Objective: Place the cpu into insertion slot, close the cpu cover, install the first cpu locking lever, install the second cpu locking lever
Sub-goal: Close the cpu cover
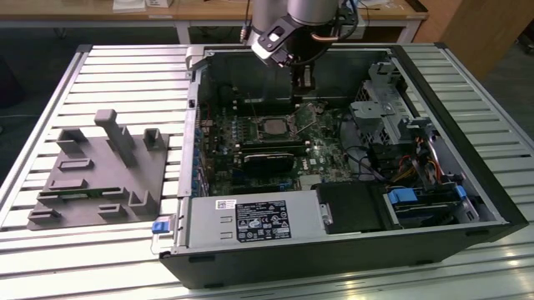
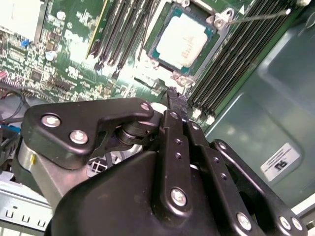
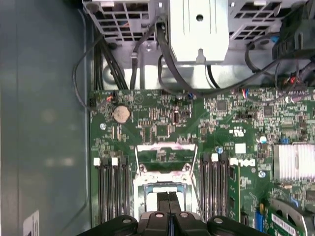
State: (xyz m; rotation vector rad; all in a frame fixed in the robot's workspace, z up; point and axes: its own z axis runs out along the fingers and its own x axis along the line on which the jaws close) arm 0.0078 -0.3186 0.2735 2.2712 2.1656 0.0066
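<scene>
One slatted metal table [image 1: 125,69], wooden bench [image 1: 209,12] behind, bears the computer case [image 1: 334,259]; gripper [image 3: 168,200] closed, empty, inside.

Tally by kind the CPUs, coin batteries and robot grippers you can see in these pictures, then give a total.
cpu: 1
coin battery: 1
gripper: 1
Total: 3

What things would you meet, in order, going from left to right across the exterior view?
Grey moulded fixture block with upright posts, small blue plastic latch tab, pale silver square cpu on the green board, silver metal drive cage, black case side wall.
</scene>
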